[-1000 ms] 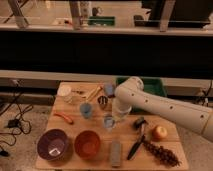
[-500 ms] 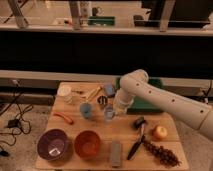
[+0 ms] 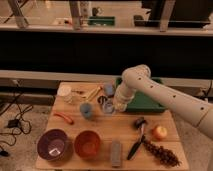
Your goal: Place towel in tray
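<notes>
Gripper (image 3: pixel 116 106) low over the back middle of the wooden table (image 3: pixel 100 127), at the left edge of the green tray (image 3: pixel 145 102), white arm (image 3: pixel 165 97) reaching in from the right. Towel not clearly made out. Blue cup (image 3: pixel 86 109) just left of the gripper. Purple bowl (image 3: pixel 52 145) and orange bowl (image 3: pixel 87 144) at the front, brush (image 3: pixel 137 137) and apple (image 3: pixel 160 132) to the right.
</notes>
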Robot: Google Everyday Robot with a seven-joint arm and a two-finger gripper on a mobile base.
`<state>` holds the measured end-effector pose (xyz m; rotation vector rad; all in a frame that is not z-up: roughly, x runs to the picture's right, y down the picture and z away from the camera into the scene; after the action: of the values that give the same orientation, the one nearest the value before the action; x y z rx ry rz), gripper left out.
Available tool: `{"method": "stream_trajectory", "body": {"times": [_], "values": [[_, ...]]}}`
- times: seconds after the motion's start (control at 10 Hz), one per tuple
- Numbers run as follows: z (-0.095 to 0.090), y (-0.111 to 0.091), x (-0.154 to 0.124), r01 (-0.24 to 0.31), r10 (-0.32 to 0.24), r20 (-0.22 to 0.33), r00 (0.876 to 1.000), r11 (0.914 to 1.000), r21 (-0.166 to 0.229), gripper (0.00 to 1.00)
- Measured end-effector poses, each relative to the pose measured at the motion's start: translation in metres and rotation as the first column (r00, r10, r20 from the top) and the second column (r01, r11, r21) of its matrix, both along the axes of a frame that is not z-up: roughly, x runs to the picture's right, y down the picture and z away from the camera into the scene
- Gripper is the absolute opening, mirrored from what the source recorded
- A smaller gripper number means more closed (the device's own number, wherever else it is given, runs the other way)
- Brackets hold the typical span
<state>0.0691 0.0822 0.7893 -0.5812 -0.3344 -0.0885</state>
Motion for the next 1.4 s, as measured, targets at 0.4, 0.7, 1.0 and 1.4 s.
{"method": "stream_trajectory", "body": {"times": [0.4,0.7,1.0,1.4], "values": [[-0.005,-0.005,0.008,-0.002,0.002,0.008,1.0,0.9994,0.035,0.0],[-0.005,-0.005,0.007,0.0,0.0,0.01,1.0,0.9994,0.036,0.0],[-0.005,-0.005,0.007,-0.001,0.001,0.01,1.0,0.9994,0.036,0.0],[-0.001,-0.009,0.013,-0.057,0.056,0.019,0.998,0.9979,0.033,0.0]]}}
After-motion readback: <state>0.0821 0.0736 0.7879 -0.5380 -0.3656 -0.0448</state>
